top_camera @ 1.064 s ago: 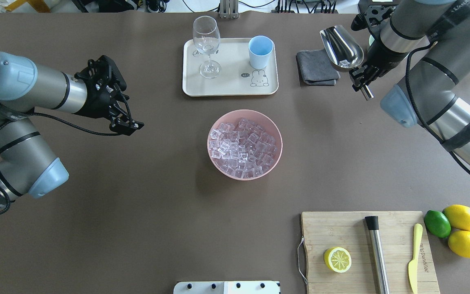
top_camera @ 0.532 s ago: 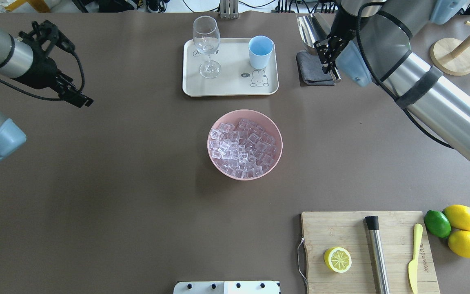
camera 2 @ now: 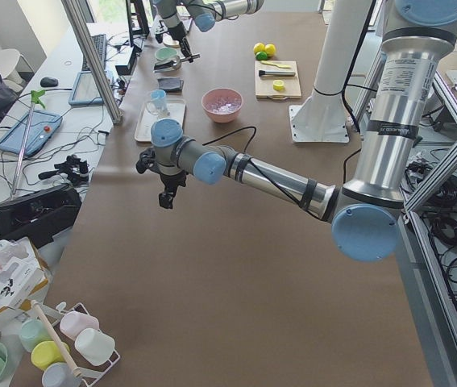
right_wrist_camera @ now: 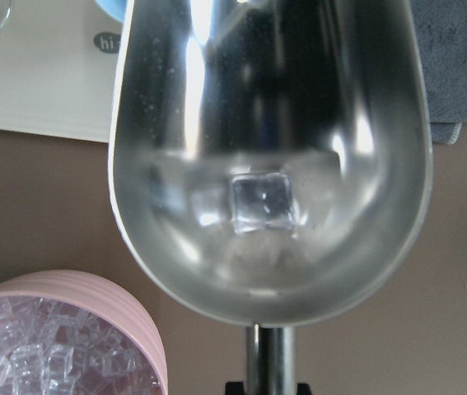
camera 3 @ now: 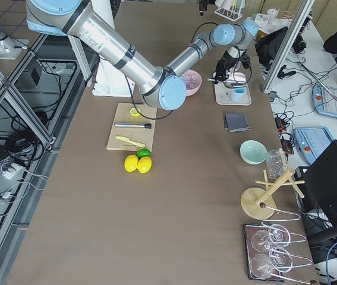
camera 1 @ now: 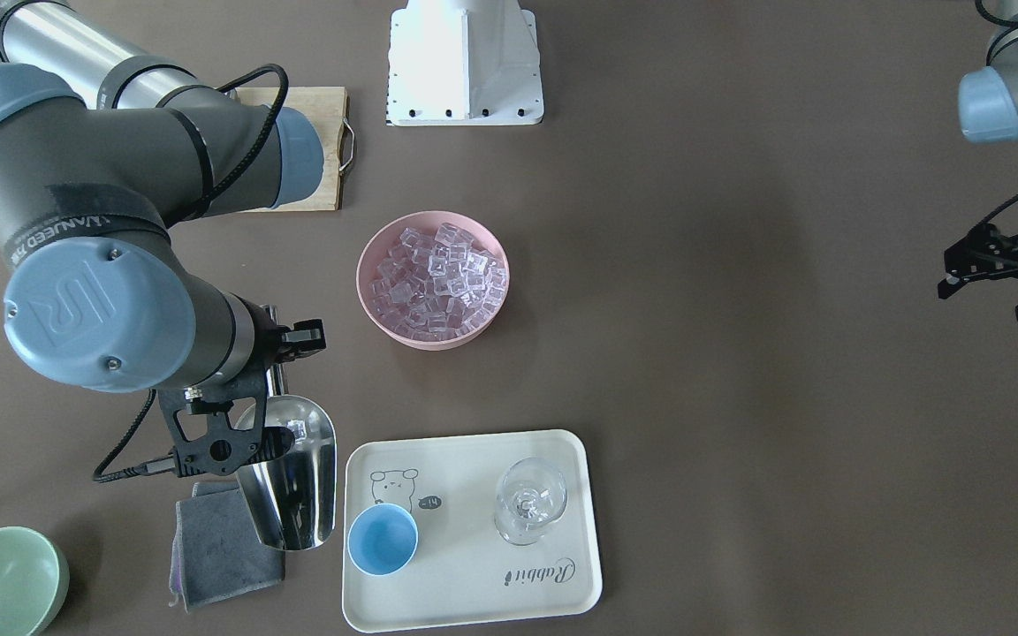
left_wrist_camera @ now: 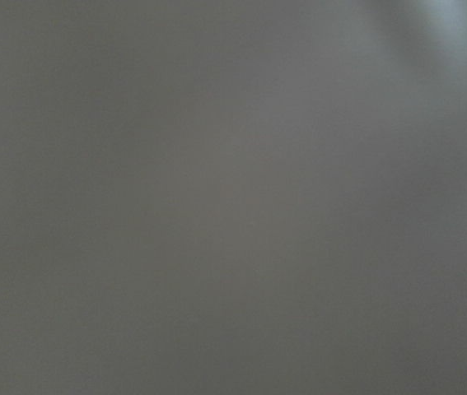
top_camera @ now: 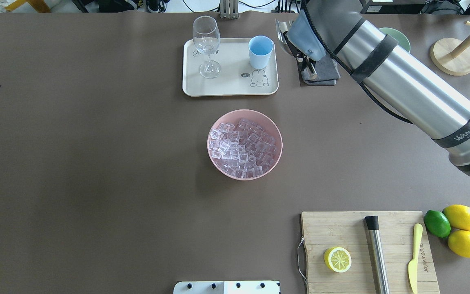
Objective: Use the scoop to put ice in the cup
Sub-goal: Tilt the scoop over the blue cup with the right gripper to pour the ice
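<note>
My right gripper (camera 1: 269, 369) is shut on the handle of the steel scoop (camera 1: 290, 481). It holds the scoop above the grey cloth, just right of the light-blue cup (camera 1: 383, 539) on the white tray (camera 1: 474, 601). The right wrist view shows one ice cube (right_wrist_camera: 259, 202) in the scoop's trough (right_wrist_camera: 274, 123). A pink bowl (top_camera: 218, 167) full of ice (top_camera: 243, 147) stands mid-table. In the overhead view the arm hides most of the scoop (top_camera: 281, 29), right of the cup (top_camera: 260, 51). My left gripper (camera 1: 991, 296) is open and empty, far away at the table's side.
A stemmed glass (top_camera: 206, 43) stands on the tray (top_camera: 227, 87). A grey cloth (camera 1: 217, 548) and a pale-green bowl (camera 1: 1, 579) lie beyond the scoop. A cutting board (top_camera: 341, 228) holds a lemon half, a steel cylinder and a yellow knife, with lemons (top_camera: 463, 230) beside it.
My right arm has swung the scoop left, from beyond the cloth to beside the tray and cup. My left arm has drawn back to the table's left edge.
</note>
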Robot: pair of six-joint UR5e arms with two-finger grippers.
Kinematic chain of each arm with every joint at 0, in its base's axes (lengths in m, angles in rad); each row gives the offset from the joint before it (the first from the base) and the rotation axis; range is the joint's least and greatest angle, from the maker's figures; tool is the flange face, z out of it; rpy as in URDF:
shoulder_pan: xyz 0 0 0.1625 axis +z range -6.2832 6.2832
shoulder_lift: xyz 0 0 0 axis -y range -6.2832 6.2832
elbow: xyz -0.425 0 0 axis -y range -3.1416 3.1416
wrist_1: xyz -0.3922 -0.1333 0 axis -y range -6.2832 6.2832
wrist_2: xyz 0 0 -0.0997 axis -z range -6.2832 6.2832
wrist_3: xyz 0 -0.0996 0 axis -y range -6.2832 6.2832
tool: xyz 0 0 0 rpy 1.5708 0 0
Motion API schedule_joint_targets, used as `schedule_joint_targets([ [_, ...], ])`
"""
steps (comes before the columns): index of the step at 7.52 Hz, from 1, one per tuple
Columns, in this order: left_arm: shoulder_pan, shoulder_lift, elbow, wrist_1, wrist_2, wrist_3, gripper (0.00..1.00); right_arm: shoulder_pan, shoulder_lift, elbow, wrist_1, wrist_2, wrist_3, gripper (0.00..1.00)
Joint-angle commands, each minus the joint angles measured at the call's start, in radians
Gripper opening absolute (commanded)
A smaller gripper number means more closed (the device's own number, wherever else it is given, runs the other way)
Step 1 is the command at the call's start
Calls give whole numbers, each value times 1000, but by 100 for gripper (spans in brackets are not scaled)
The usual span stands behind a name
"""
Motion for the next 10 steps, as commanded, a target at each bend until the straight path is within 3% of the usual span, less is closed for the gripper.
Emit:
schedule_joint_targets([
  [1,-157,128,-5,96,-65,9,98,-36,81,-34,-215,1,-140,0],
  [3,-186,174,-2,111,-63,131,98,-51,110,-99,-257,1,-217,0],
  [5,-218,177,-1,213,-89,160,98,-51,151,-145,-348,-20,-340,0],
  [10,-218,177,-5,208,-115,164,98,-46,266,-345,-355,-49,-406,0],
])
